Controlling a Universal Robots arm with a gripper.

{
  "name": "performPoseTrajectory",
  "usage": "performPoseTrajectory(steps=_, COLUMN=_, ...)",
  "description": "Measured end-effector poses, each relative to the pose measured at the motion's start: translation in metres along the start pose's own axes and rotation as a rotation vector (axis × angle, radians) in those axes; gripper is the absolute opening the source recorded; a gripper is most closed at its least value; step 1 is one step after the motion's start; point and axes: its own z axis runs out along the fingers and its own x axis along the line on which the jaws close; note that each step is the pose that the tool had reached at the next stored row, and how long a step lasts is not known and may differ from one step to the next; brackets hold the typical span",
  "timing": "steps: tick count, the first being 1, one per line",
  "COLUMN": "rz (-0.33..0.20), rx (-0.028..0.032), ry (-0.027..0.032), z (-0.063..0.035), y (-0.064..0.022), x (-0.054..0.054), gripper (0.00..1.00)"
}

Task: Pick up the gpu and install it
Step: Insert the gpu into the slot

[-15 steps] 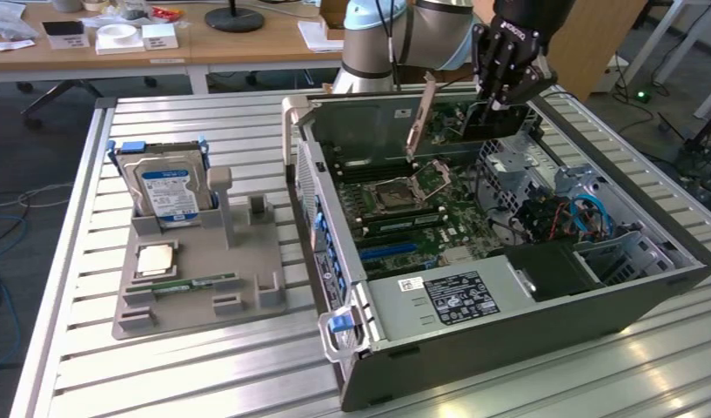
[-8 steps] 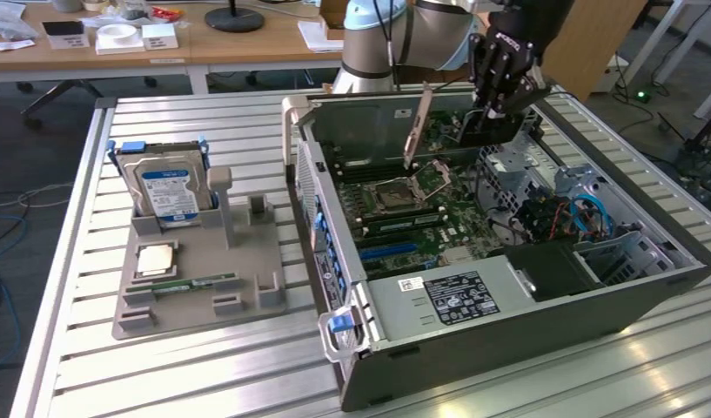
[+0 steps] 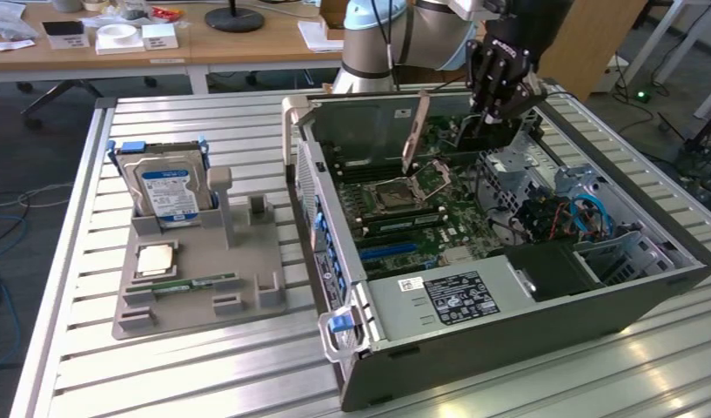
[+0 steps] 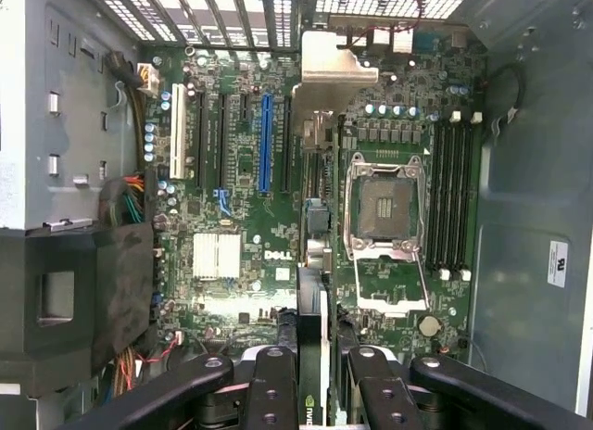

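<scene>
Wrist view, gpu gripped in end effector

1. My gripper clamps the gpu edge-on between its 2 black fingers.
2. The gpu is dark, with a pale strip along 1 side and a green-lettered label near my fingers.
3. Beyond the gpu lies the green motherboard inside the grey case.
4. The CPU socket stands open, its metal frame around bare contacts.
5. 4 black memory slots run between the socket and the case wall.
6. A blue expansion slot lies among black slots, with 1 white slot furthest from the socket.
7. Coloured wires bunch beside a black housing.
</scene>
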Motion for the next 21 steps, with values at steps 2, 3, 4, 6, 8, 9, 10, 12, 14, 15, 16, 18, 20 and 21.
performPoseTrajectory(steps=2, rz=0.0, rx=0.0001, ry=-0.0001, z=0.0015, y=0.0001, x=0.0, gripper=0.26)
performPoseTrajectory(steps=3, rz=0.0, rx=0.0001, ry=0.0, z=0.0023, y=0.0001, x=0.0, gripper=0.26)
performPoseTrajectory(steps=4, rz=0.0, rx=0.0001, ry=0.0001, z=0.0046, y=0.0001, x=0.0, gripper=0.26)
performPoseTrajectory(steps=6, rz=0.0, rx=0.0001, ry=0.0001, z=0.0062, y=0.0001, x=0.0, gripper=0.26)
performPoseTrajectory(steps=8, rz=0.0, rx=0.0001, ry=-0.0001, z=0.0079, y=0.0001, x=0.0, gripper=0.26)
performPoseTrajectory(steps=9, rz=0.0, rx=0.0001, ry=0.0, z=0.0089, y=0.0001, x=0.0, gripper=0.26)
performPoseTrajectory(steps=10, rz=0.0, rx=0.0002, ry=0.0, z=0.01, y=0.0001, x=0.0, gripper=0.26)
performPoseTrajectory(steps=12, rz=0.0, rx=0.0002, ry=0.0, z=0.0118, y=0.0001, x=0.0, gripper=0.26)
performPoseTrajectory(steps=14, rz=0.0, rx=0.0002, ry=0.0001, z=0.0132, y=0.0002, x=0.0, gripper=0.26)
performPoseTrajectory(steps=15, rz=0.0, rx=0.0002, ry=0.0002, z=0.0136, y=0.0002, x=0.0, gripper=0.26)
performPoseTrajectory(steps=16, rz=0.0, rx=0.0002, ry=0.0002, z=0.0136, y=0.0002, x=0.0, gripper=0.26)
performPoseTrajectory(steps=18, rz=0.0, rx=0.0002, ry=0.0002, z=0.0137, y=0.0002, x=0.0, gripper=0.26)
performPoseTrajectory(steps=20, rz=0.0, rx=0.0003, ry=0.0001, z=0.0137, y=0.0002, x=0.0, gripper=0.26)
performPoseTrajectory(steps=21, rz=0.0, rx=0.0003, ry=0.0001, z=0.0137, y=0.0003, x=0.0, gripper=0.26)
